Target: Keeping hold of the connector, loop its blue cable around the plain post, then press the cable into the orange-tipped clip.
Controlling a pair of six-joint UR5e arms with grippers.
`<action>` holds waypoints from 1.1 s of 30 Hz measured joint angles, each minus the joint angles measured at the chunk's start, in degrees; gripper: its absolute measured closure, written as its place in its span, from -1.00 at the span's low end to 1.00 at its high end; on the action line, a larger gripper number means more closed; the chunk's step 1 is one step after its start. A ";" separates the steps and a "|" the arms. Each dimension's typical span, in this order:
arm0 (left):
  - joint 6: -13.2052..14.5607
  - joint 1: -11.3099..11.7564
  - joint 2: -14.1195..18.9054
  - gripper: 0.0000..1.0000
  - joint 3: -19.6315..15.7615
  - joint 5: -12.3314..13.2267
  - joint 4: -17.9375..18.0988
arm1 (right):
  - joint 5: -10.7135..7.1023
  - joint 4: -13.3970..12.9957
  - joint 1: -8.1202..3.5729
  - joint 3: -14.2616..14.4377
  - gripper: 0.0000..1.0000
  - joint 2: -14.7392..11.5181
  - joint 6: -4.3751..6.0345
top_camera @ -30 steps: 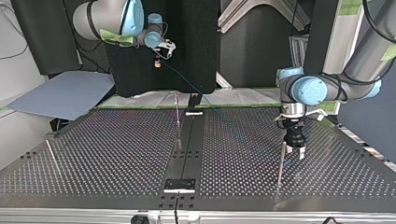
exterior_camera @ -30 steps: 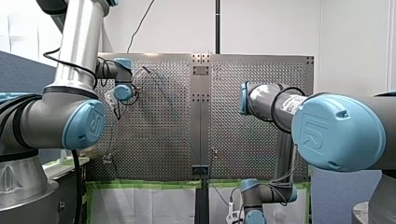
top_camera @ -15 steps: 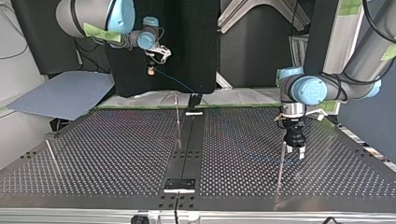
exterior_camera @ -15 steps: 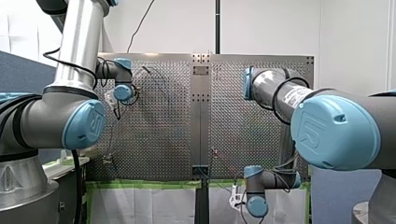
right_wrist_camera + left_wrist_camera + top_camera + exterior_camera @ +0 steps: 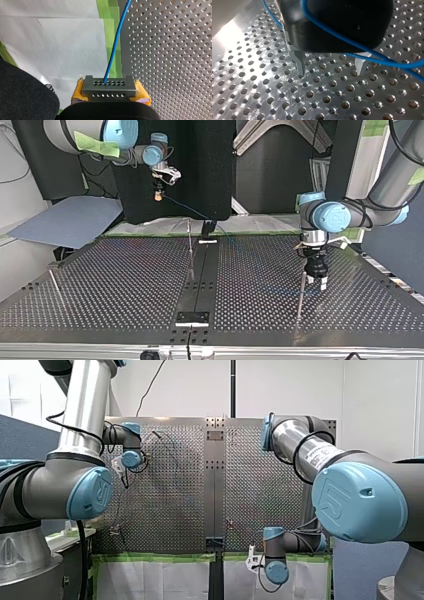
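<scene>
We judge looping barely begun: our right pincer [image 5: 110, 93], clamped on the connector [image 5: 108, 87], hangs past the worktop's [image 5: 125, 285] edge at the top view's far left, blue cable [image 5: 116, 42] trailing, left pincer's [image 5: 330, 72] fingers apart; next, carry it round the plain post [image 5: 300, 297].

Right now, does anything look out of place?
Yes: the cable crosses the body of my left gripper, where it could snag. The connector sits square in my right gripper.
</scene>
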 joint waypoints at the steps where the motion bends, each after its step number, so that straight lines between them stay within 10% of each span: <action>1: 0.01 0.00 0.00 -0.96 0.00 -0.03 -0.01 | 0.07 -0.79 0.03 0.79 1.00 -0.07 0.00; 13: 0.05 -0.10 0.00 -0.96 -0.03 -0.08 -0.19 | 0.19 -7.24 0.49 6.99 1.00 -2.74 0.00; 33: 0.05 -0.22 0.00 -0.96 -0.02 -0.08 -0.70 | -1.58 -5.63 -0.56 7.94 1.00 -10.74 -0.82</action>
